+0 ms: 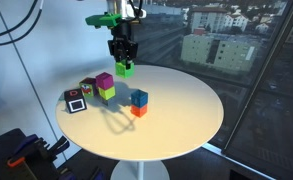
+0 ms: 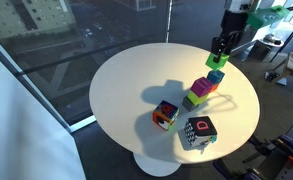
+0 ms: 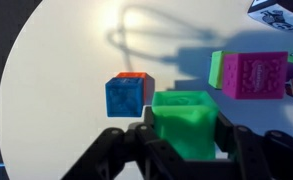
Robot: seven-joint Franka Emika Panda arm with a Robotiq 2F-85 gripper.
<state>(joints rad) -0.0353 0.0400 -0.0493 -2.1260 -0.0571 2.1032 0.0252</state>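
Observation:
My gripper [image 1: 123, 60] hangs above the far side of the round white table [image 1: 186, 110], shut on a bright green cube [image 1: 124, 70]. In the wrist view the green cube [image 3: 191, 108] sits squeezed between the black fingers [image 3: 233, 135] of the gripper [image 3: 189, 132]. On the table below, a blue cube [image 3: 128, 97] is stacked on an orange one [image 3: 134, 75]. In an exterior view the gripper [image 2: 219, 52] holds the green cube [image 2: 217, 63] well above the table, off to the side of the blue cube [image 2: 215, 77].
A magenta cube [image 1: 105, 81] rests on a lime cube [image 1: 107, 94]. Beside them are a dark multicoloured cube [image 1: 87, 88] and a black-and-white cube [image 1: 76, 101]. Glass windows surround the table [image 2: 126, 90], and equipment stands on the floor nearby.

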